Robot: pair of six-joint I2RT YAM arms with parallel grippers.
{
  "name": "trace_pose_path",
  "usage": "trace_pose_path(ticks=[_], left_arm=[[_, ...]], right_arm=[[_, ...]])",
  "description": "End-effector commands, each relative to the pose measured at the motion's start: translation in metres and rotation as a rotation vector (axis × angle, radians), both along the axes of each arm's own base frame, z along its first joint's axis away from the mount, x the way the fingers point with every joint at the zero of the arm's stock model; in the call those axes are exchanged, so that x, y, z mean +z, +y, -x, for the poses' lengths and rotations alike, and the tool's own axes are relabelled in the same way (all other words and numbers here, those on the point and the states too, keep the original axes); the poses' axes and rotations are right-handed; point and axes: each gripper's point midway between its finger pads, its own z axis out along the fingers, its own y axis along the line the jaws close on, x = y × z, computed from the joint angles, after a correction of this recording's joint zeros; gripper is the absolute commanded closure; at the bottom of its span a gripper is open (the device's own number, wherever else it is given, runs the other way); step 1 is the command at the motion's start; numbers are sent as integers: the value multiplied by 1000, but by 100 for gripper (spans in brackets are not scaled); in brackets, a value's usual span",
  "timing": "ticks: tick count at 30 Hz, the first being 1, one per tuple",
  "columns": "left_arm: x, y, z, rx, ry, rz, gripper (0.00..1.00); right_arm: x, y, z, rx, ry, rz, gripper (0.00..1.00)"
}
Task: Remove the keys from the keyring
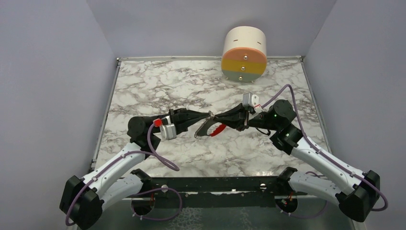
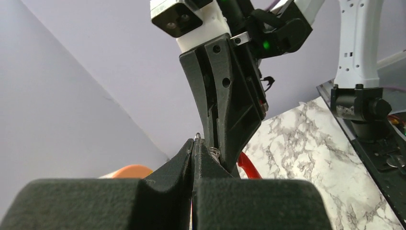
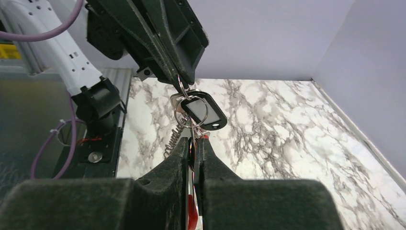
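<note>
**While the left gripper [image 3: 183, 81] and the right gripper [image 3: 193, 143] are both pinching shut, the keyring [image 3: 178, 103] is hanging between their tips**

Where the right gripper's fingers are pressing together, a thin metal part of the keyring is disappearing into the slit at their tips. A red sliver is showing deeper in that slit; whether it is a key or the clip, I cannot tell. Just beyond those tips the keyring's silver loops are bunching together. The dark-headed key [image 3: 207, 114] is hanging on them, tilted and lying slightly right of the fingertips. Left of the tips, the link chain [image 3: 172, 139] is dangling toward the marble tabletop [image 3: 287, 143].

Past the loops, the left gripper is pointing in from above in the right wrist view. Its fingers are closing on a thin wire loop at the top of the cluster.

In the left wrist view, the left fingers are lying flat against each other with a small metal point poking out between them. The right gripper's fingers are standing just beyond, almost touching. The red clip [image 2: 247, 165] is curving out from behind the right fingers, to the right of the left fingertips.

From overhead, the two grippers are meeting tip to tip above the table, with the red clip hanging just under the right fingers. Well beyond both, a striped cylinder [image 1: 244, 53] is lying on its side at the far edge.
</note>
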Motion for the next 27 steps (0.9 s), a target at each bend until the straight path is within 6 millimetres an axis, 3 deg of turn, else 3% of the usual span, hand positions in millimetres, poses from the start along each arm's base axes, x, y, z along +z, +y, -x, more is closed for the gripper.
trace_pose_path(ticks=[1, 16, 27], left_arm=[[7, 7, -14, 101, -14, 31, 100], [4, 8, -22, 135, 48, 31, 100], [7, 14, -37, 214, 87, 71, 100]], right_arm=[[-5, -7, -15, -108, -9, 18, 98], [-8, -18, -26, -204, -66, 8, 98], [-6, -24, -20, -203, -127, -13, 98]])
